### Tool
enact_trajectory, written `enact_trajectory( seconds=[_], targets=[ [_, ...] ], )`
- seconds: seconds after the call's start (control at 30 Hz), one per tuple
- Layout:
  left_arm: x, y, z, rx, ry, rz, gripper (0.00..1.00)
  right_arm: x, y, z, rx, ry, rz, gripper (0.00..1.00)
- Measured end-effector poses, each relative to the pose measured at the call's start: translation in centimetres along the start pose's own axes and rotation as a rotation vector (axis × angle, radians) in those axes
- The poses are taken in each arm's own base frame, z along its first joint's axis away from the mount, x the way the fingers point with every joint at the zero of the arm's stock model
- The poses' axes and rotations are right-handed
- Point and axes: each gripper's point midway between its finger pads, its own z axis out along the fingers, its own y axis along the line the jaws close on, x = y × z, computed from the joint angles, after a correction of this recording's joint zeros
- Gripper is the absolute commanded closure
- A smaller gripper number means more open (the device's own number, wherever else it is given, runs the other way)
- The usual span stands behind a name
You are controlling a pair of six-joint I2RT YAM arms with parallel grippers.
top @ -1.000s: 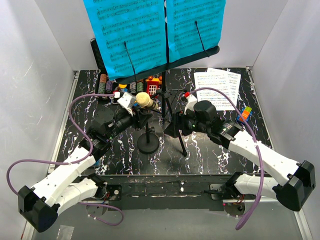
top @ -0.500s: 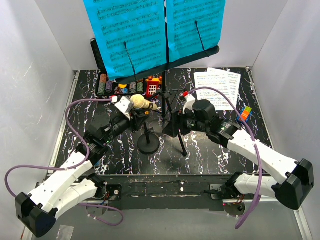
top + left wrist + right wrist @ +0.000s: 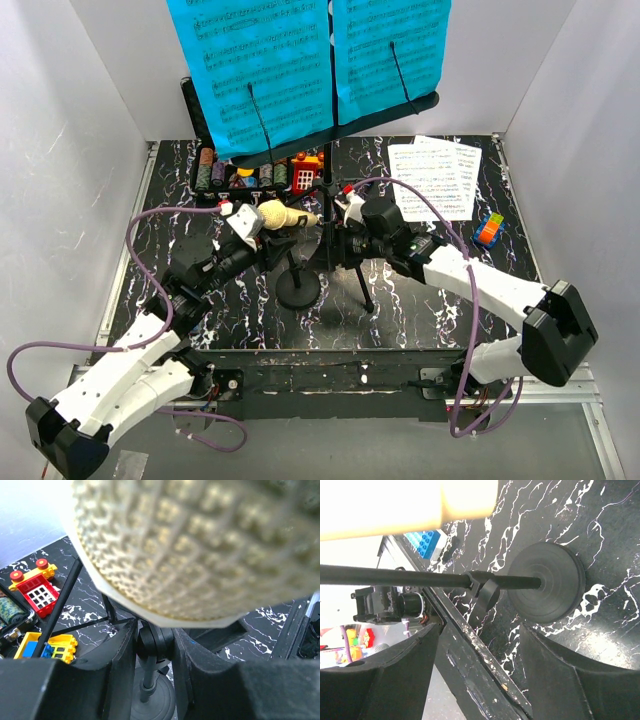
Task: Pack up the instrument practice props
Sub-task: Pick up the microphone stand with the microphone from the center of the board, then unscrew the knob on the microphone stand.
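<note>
Gripping: my left fingers (image 3: pixel 112 680) clamped on clip of small black round-based mic stand (image 3: pixel 297 290) | cream mesh-headed microphone (image 3: pixel 272 212) in that clip, above black marbled desk (image 3: pixel 430 300) | right fingers (image 3: pixel 395 680) apart, holding nothing

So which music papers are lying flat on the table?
The white sheets at the table's back right lie flat; the blue pages stand propped upright on the black music stand.
</note>
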Motion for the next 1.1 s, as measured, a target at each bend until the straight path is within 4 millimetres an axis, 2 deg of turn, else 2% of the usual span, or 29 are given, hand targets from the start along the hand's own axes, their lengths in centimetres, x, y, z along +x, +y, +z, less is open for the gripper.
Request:
enact_trajectory(
  seconds=[0.4,0.5,0.63,0.8,0.87,0.9,0.93,1.1],
  targets=[
    [0.2,-1.0,0.4,0.072,0.009,0.026,1.00,0.8,-1.0,2.4,-0.037,0.053,0.041,0.39],
    [0.1,-1.0,0.6,0.078,0.014,0.037,1.00,0.9,-1.3,2.9,-0.043,0.061,0.047,0.50],
    [0.1,-1.0,0.4,0.077,0.040,0.047,1.00,1.1,-1.7,3.4,-0.056,0.078,0.058,0.56],
    [0.2,-0.9,0.2,0.072,0.063,0.057,1.00,1.0,-1.1,3.7,-0.098,0.081,0.050,0.67],
    [0.2,-0.9,0.2,0.073,0.067,0.059,1.00,1.0,-1.0,3.7,-0.104,0.082,0.047,0.77],
    [0.3,-0.9,0.2,0.073,0.067,0.058,1.00,1.1,-1.0,3.7,-0.107,0.086,0.045,0.85],
    [0.3,-0.9,0.2,0.073,0.068,0.058,1.00,1.1,-1.1,3.7,-0.108,0.088,0.048,0.98],
    [0.4,-0.7,0.2,0.065,0.072,0.056,1.00,1.1,-1.3,3.6,-0.114,0.095,0.044,0.99]
  ],
)
